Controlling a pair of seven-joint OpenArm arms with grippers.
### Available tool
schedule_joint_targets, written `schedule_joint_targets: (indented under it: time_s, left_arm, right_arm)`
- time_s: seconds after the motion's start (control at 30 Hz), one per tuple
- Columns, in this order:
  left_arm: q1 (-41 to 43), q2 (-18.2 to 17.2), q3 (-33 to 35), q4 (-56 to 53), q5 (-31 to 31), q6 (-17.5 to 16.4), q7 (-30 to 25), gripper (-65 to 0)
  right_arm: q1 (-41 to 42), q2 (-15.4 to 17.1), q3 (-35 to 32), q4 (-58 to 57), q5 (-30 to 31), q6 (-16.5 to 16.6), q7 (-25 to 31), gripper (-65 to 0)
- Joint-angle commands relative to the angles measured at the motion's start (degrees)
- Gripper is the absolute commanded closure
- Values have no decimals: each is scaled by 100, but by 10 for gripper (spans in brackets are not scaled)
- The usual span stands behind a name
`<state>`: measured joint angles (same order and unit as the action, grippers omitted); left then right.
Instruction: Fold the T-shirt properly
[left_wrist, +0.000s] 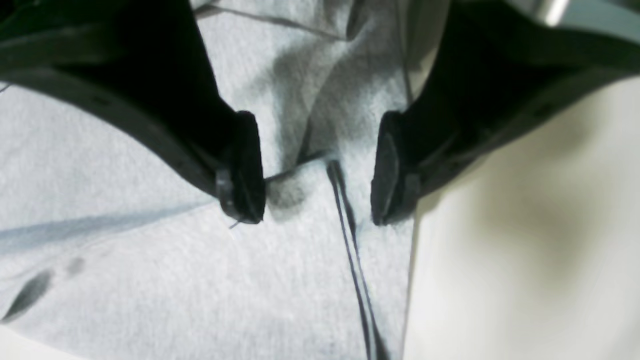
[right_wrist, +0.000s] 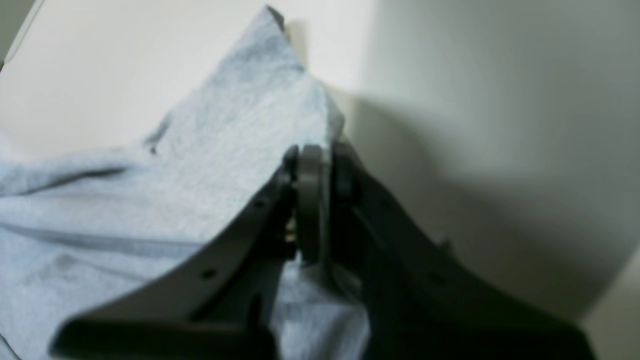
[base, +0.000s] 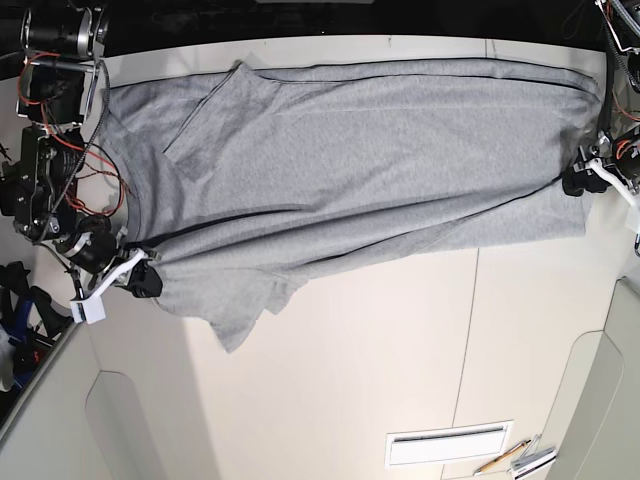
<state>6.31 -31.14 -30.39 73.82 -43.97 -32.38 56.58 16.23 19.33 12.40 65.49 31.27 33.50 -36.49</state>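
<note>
The light grey T-shirt (base: 350, 170) lies spread lengthwise across the white table (base: 350, 360), plain side up and partly folded over along its length. My right gripper (base: 143, 281) is at the left end, by the sleeve and shoulder. In the right wrist view it (right_wrist: 316, 167) is shut on a raised fold of the T-shirt (right_wrist: 225, 150). My left gripper (base: 582, 182) is at the right end, over the hem. The left wrist view shows it (left_wrist: 317, 170) open, jaws wide apart just above the T-shirt (left_wrist: 150, 280), with a folded edge and a seam between them.
Bare table (left_wrist: 525, 250) lies right of the shirt's edge in the left wrist view. In the base view a white slotted plate (base: 450, 447) and a pencil (base: 505, 458) sit near the front right. Red cables (base: 75, 150) hang on the arm at the left.
</note>
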Motion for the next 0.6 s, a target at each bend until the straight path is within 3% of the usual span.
schedule_joint_targets:
  time_s: [0.0, 0.23, 0.37, 0.4, 0.57]
  left_arm:
    - [-42, -144, -42, 83, 35, 24, 22, -378]
    - [-42, -142, -42, 83, 33, 22, 26, -378]
    - [-44, -142, -44, 83, 28, 24, 26, -378]
    - [-44, -144, -42, 83, 28, 22, 26, -378]
    - [-42, -140, -42, 83, 13, 0, 26, -378]
  right_arm:
    - [85, 96, 46, 151, 92, 35, 157, 0]
    - [-101, 66, 46, 146, 66, 9, 221, 0]
    - [-96, 63, 46, 146, 61, -33, 461, -296]
    - [-83, 63, 46, 146, 42, -33, 588, -328]
    - [70, 61, 46, 146, -107, -142, 944, -330]
